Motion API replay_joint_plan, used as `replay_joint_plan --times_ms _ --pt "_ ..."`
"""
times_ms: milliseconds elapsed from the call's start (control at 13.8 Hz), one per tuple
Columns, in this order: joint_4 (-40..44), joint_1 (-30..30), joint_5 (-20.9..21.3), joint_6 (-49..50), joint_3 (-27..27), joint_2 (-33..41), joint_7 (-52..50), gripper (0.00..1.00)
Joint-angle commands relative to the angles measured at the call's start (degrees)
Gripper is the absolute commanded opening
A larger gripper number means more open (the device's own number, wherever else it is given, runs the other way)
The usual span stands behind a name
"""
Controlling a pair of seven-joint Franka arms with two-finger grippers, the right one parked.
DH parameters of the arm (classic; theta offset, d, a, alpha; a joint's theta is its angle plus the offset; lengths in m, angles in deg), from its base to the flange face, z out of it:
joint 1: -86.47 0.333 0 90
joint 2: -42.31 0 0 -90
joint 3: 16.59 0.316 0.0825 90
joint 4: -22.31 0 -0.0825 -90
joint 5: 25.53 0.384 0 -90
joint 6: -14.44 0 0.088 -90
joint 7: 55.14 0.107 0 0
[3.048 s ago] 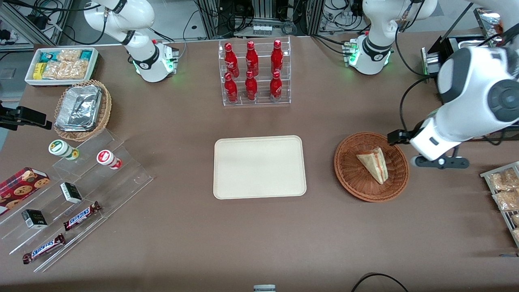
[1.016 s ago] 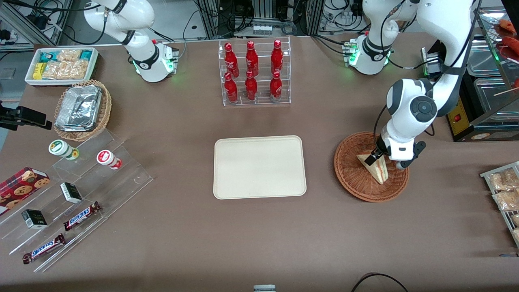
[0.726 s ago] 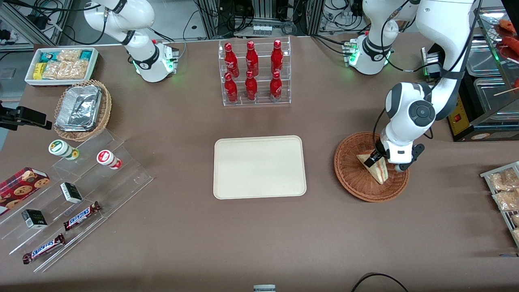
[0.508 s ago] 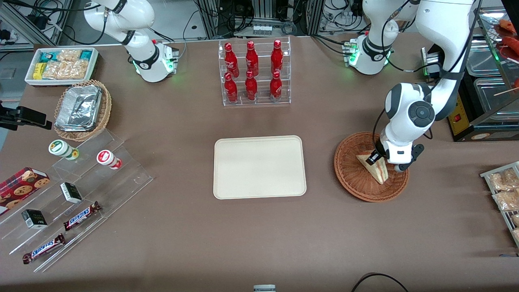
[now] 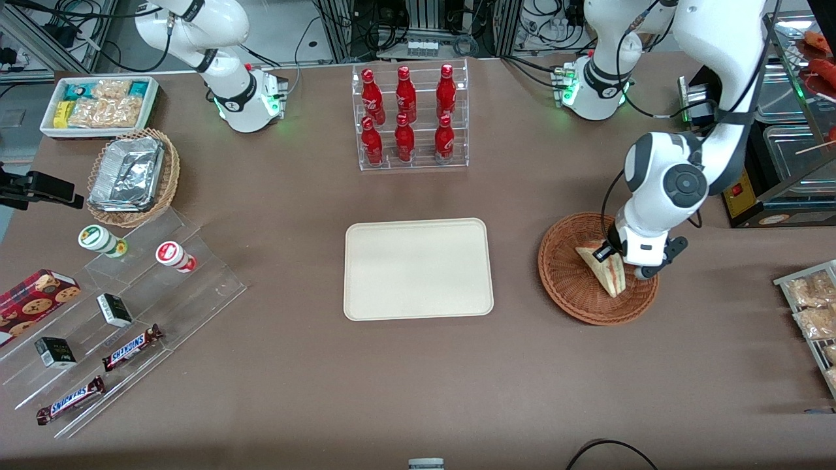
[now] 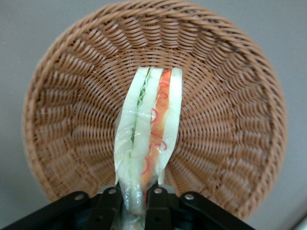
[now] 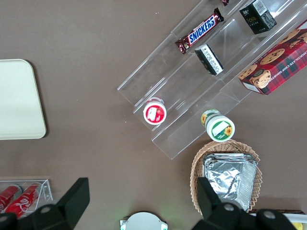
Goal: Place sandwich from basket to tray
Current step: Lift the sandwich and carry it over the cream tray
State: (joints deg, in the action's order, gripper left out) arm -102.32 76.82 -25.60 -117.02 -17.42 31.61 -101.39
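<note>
The sandwich [image 5: 609,273], a pale wedge in clear film with red and green filling at its cut edge [image 6: 149,129], stands on edge in the round reddish-brown basket [image 5: 567,287] at the working arm's end of the table. My gripper [image 5: 607,253] is down inside the basket [image 6: 225,96], at the part of the sandwich farther from the front camera. Its black fingers [image 6: 156,205] press the wedge from both sides, so the gripper [image 6: 135,203] is shut on it. The cream tray [image 5: 418,269] lies bare at the table's middle, beside the basket.
A clear rack of red bottles [image 5: 410,117] stands farther from the front camera than the tray. Acrylic steps with snacks [image 5: 130,307], a tan basket of foil containers [image 5: 134,176] and a white bin [image 5: 98,104] sit toward the parked arm's end. Snack packets [image 5: 813,307] lie near the working arm's end.
The arm swung in over the basket and came down on the sandwich. The fingers have closed on the wedge, which now looks pinched and slightly turned.
</note>
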Motion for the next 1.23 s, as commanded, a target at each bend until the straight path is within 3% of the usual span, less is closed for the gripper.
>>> replay_joint_plan --times_ms 0,653,1161 --pt "10.8 -2.0 0.6 12.0 -0.9 -1.6 0.4 0.0" --pt "27.1 -14.9 -0.8 16.8 -1.2 -11.9 3.2 0.0" --pt "40.4 -26.7 -2.3 16.2 -1.2 -24.4 -8.0 0.0"
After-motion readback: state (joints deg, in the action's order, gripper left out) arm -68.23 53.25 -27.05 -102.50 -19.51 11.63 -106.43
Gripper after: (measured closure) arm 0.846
